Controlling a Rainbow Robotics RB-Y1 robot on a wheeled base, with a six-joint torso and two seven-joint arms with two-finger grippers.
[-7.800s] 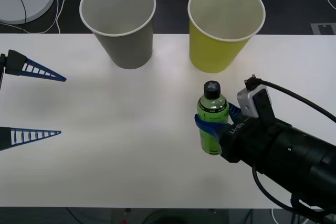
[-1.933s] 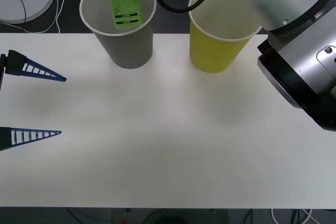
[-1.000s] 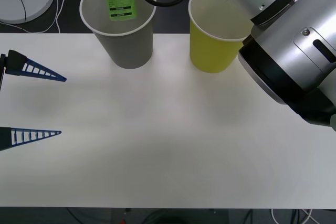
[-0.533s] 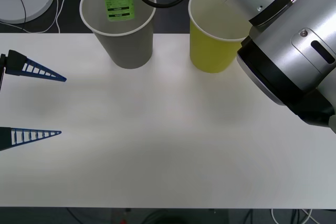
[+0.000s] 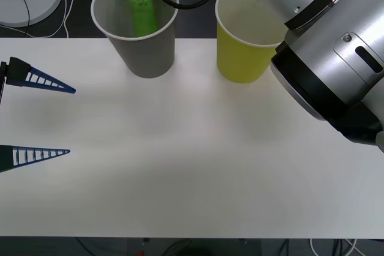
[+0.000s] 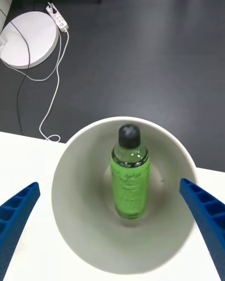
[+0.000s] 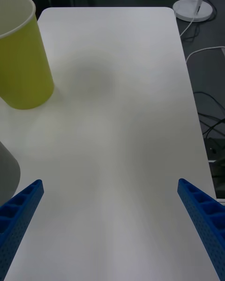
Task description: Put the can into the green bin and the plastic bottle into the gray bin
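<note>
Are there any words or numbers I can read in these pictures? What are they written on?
Nothing here can be read for sure.
Small clear plastic bottle with green contents and a black cap, standing inside the large gray paper cup: its label has pale writing, too blurred to read.
Large yellow-green paper cup: no writing.
Gray paper cup: no writing.
White table: no writing.

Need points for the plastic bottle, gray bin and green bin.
plastic bottle (image 6: 129,180): right wrist view, on its green label.
gray bin (image 5: 147,58): front view, on the outer wall.
green bin (image 5: 243,61): front view, on the outer wall.
</note>
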